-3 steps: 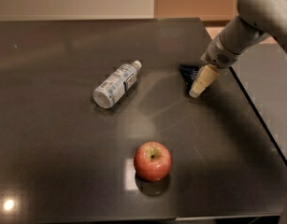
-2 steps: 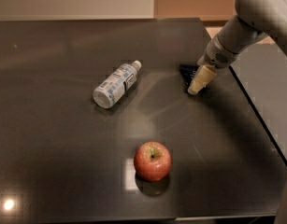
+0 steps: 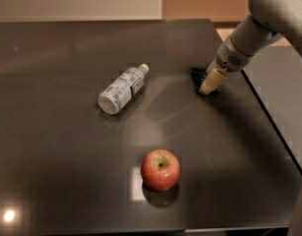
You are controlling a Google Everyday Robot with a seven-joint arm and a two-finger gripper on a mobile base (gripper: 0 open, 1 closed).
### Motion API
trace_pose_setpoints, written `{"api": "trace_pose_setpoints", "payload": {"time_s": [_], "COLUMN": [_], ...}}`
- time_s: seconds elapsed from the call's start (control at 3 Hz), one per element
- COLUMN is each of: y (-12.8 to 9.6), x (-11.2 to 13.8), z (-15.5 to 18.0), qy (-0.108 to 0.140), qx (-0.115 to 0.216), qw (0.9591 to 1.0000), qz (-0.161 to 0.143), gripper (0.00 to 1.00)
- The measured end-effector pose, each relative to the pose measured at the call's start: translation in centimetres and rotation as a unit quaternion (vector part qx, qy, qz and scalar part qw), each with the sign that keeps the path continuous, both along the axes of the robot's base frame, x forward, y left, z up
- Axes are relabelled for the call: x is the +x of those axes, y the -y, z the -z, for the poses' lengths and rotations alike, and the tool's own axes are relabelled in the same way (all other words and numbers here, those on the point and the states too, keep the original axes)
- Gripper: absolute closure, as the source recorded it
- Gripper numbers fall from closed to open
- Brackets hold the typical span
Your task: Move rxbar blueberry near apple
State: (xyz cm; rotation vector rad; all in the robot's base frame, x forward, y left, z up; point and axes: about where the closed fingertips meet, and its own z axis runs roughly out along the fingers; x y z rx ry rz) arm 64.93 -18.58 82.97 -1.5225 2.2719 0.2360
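Across the dark table (image 3: 57,146) you are only beginning: the gripper (image 3: 208,85) is sitting over the rxbar blueberry (image 3: 196,74) at two o'clock, its grip impossible to tell, the apple (image 3: 161,169) well apart at six.

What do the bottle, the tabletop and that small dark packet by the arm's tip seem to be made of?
The bottle: likely clear plastic, white printed label and cap. The table: dark, glossy, perhaps polished stone or laminate; it mirrors the apple. The rxbar blueberry, at the end effector far right: probably thin navy film wrapper, mostly hidden.
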Motion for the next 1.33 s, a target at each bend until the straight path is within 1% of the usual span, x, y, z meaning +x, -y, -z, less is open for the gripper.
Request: {"api": "trace_pose_setpoints", "payload": {"time_s": [0.33,0.67,1.0,1.33], "y": [0.3,-0.3,-1.3,-2.7], "x": [-0.3,-2.1,-4.9,-8.1], "z": [-0.1,-1.0,-2.1,-3.0], "qy": [-0.002,-0.004,-0.009,-0.02], "qx": [-0.002,0.004,0.007,0.012], "qw": [1.0,0.9999,0.9988,0.996], "qz": [0.002,-0.014,-0.047,-0.087], "gripper": [0.93,1.0,1.0,1.0]}}
